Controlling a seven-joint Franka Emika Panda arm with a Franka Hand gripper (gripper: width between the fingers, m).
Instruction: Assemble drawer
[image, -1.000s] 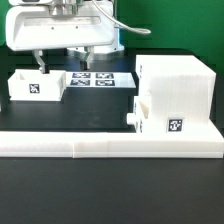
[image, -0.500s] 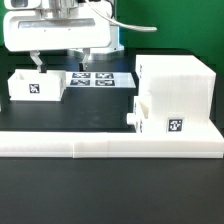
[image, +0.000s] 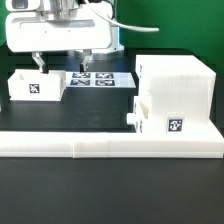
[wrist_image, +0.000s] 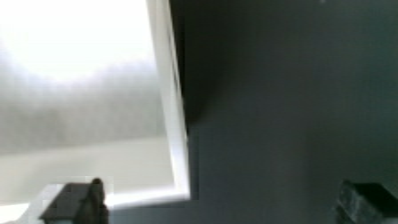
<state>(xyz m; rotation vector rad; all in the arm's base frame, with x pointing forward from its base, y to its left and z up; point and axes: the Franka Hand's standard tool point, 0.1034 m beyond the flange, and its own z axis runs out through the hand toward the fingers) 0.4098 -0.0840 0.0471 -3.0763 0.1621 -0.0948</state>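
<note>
Versus half a second earlier you saw nothing shift: pincer (image: 61, 66) stayed spread open, empty, above loose box (image: 35, 84) at 9 o'clock, exterior view | that box's long axis 9-to-3; casing (image: 180, 78) at 3, its seated box (image: 155, 112) knob-first toward 9 | black counter (image: 95, 110), white wall (image: 110, 145) along 6

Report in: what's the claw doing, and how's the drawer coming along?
Status: claw open, empty, over the loose small box. At the big casing, second box seemingly partway in. Nothing seen between claw and that box.
</note>
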